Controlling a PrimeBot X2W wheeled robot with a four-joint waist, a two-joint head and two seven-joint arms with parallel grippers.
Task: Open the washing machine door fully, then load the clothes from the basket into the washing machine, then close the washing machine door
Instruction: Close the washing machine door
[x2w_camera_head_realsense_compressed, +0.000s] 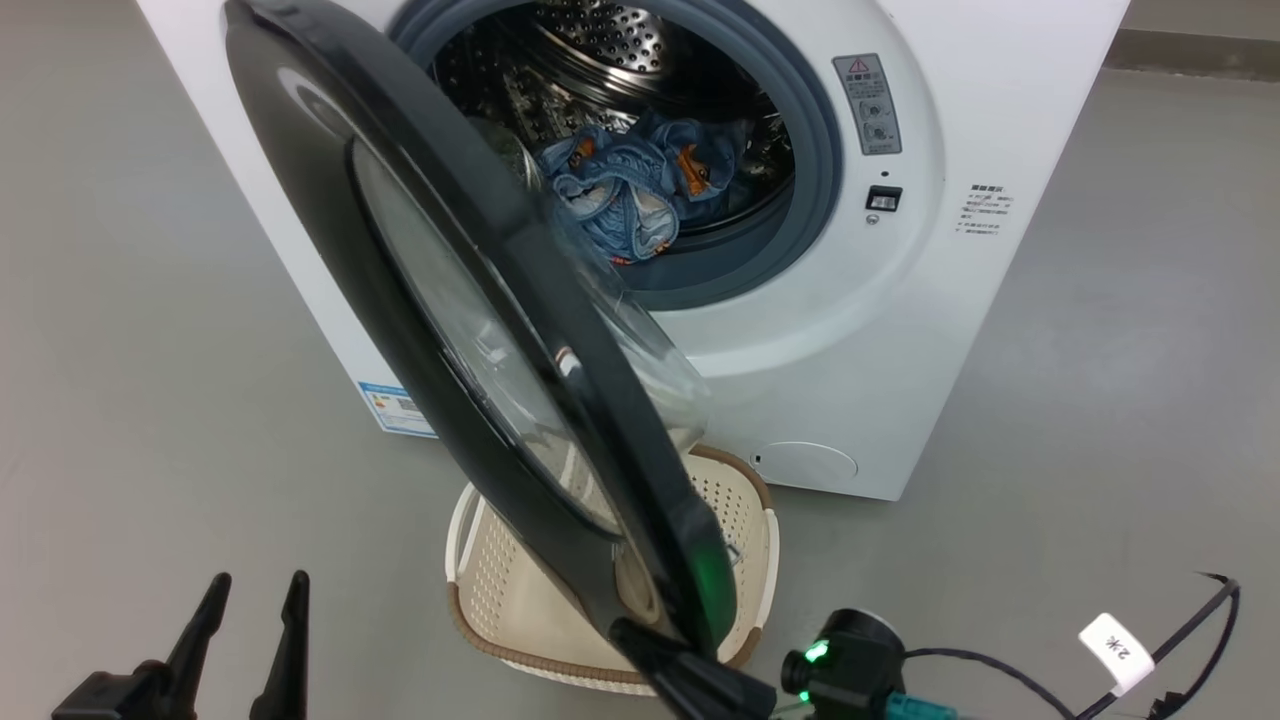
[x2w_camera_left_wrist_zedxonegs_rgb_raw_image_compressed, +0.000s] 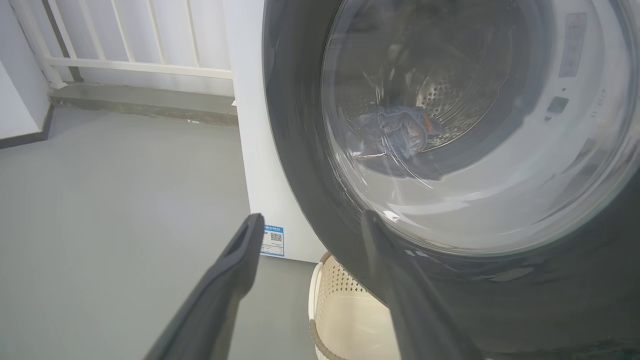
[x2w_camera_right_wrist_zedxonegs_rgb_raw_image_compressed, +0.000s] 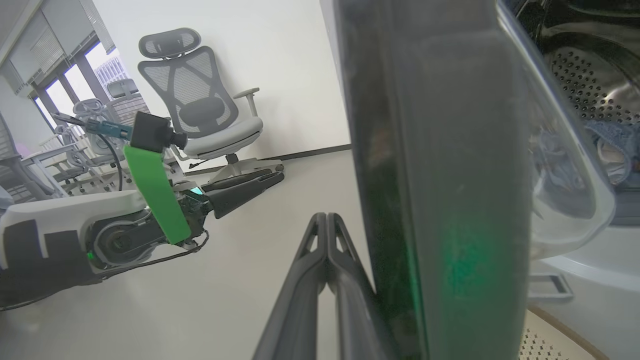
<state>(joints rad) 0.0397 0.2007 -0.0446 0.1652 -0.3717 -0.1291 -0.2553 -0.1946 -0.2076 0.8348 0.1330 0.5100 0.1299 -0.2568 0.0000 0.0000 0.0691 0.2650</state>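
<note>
Right end effector (x2w_camera_right_wrist_zedxonegs_rgb_raw_image_compressed: 326, 217): fingers pressed together, holding nothing, lying alongside rim of washing machine door (x2w_camera_head_realsense_compressed: 470, 330). Door half swung, hanging over basket (x2w_camera_head_realsense_compressed: 495, 590). Clothes (x2w_camera_head_realsense_compressed: 630, 190) inside drum of washing machine (x2w_camera_head_realsense_compressed: 900, 330), near gasket lip. Left end effector (x2w_camera_head_realsense_compressed: 258, 588) spread wide, empty, apart from door. Risks: closed fingers slide off glossy ring; door traps fabric at lip.

One washing machine (x2w_camera_head_realsense_compressed: 900, 330), one door (x2w_camera_head_realsense_compressed: 290, 180), one basket (x2w_camera_head_realsense_compressed: 500, 590), two end effectors (x2w_camera_head_realsense_compressed: 259, 577) (x2w_camera_right_wrist_zedxonegs_rgb_raw_image_compressed: 326, 216).

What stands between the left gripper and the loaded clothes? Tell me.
The washing machine door: in the left wrist view its glass window sits between the left gripper and the clothes.
</note>
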